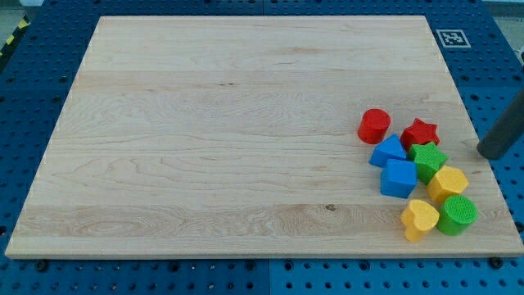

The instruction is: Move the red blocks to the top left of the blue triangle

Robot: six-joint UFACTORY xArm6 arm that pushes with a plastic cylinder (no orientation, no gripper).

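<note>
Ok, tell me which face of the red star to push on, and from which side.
Push its right face, coming from the view's right. My tip already sits right of the red star, and the blue triangle touches its lower left, so steer up-left past it.

Blocks cluster tight at the table (pixel 205 123) view's lower right: red cylinder (pixel 374 125), red star (pixel 420 132), blue triangle (pixel 388 151), blue cube (pixel 399 178), green star (pixel 427 160), yellow hexagon (pixel 448 183), yellow heart (pixel 419 218), green cylinder (pixel 457 215). No gaps between most. Wide bare table left and above the cluster. The tip (pixel 483 151) sits right of the red star, apart, with a narrow strip between.
</note>
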